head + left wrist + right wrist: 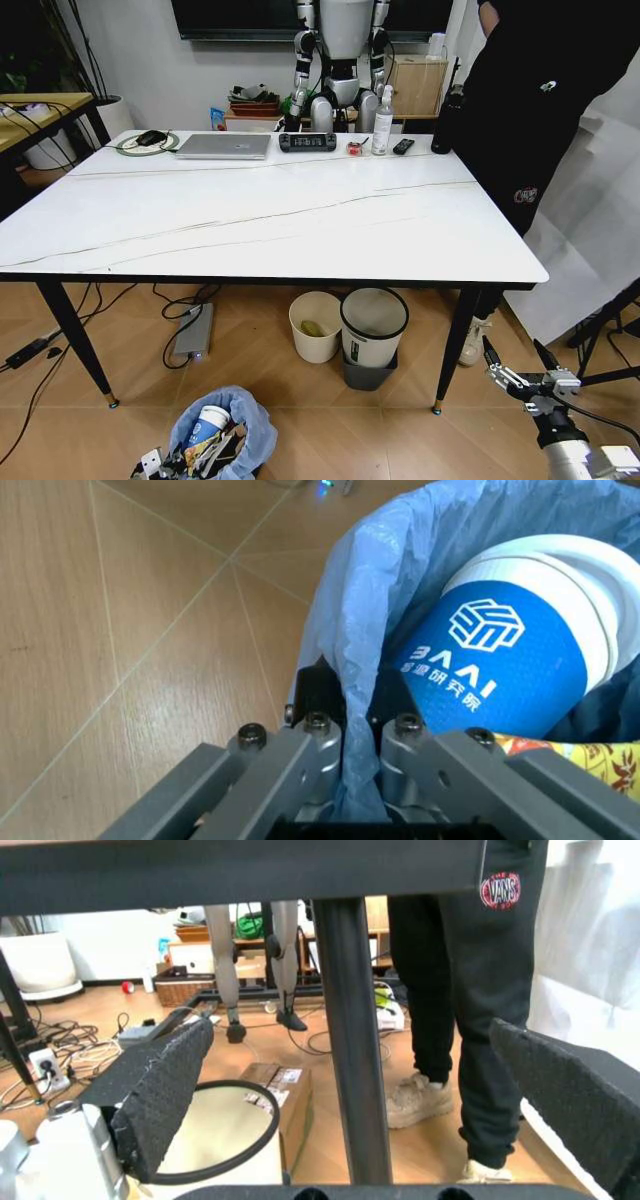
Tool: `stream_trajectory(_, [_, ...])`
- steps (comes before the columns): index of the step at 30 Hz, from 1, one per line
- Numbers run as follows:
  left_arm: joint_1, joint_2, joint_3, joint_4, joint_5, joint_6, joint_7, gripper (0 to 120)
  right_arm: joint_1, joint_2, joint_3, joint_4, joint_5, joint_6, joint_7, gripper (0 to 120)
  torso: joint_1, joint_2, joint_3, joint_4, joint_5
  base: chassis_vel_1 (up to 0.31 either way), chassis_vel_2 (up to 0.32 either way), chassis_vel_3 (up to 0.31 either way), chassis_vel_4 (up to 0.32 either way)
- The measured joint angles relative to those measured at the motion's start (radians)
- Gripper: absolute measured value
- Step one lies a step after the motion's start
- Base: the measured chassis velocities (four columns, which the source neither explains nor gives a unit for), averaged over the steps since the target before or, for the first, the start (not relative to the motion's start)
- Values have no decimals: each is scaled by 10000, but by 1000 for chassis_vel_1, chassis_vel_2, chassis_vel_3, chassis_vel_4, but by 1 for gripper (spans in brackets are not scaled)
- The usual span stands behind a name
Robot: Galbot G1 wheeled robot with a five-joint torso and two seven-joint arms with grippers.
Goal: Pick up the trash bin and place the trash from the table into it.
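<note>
Low on the left of the head view, the trash bin (222,432) sits on the wooden floor in front of the table (270,225), its crinkled light-blue bag spilling over the rim. The left gripper (152,463) is at the bin's near-left edge. In the left wrist view its fingers (318,705) are clenched shut near the rim with only the bag (365,607) pinched between them, one finger outside the bag and one inside. Inside the bin lie a blue-and-white paper cup (505,649) and a yellow-and-red wrapper (590,761), and the head view shows more litter packed below the cup.

The tabletop carries a laptop (224,146), a dark controller-like device (307,142), a clear bottle (383,121) and a black bottle (446,122) along its far edge, with no loose litter that I can make out, so the collecting looks essentially done. What remains seems to be handling the full bin. To do that well, the pinch should be squarely on the rim rather than on the loose plastic alone, since the bag could slip or tear. The bin should also stay upright, because the cup rides high and could roll out if it tips.

On the right, the right gripper (518,374) hangs low beside the table's front right leg (352,1035), its jaws spread wide and holding nothing.
</note>
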Motion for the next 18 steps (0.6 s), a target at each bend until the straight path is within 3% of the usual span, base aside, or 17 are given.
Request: stream_trajectory(18, [-57,7,-60,122,-12,-183,-6,0,0,0,0,0,0,0,0,100,-308,-751,-443,0,0,0,0,0,0])
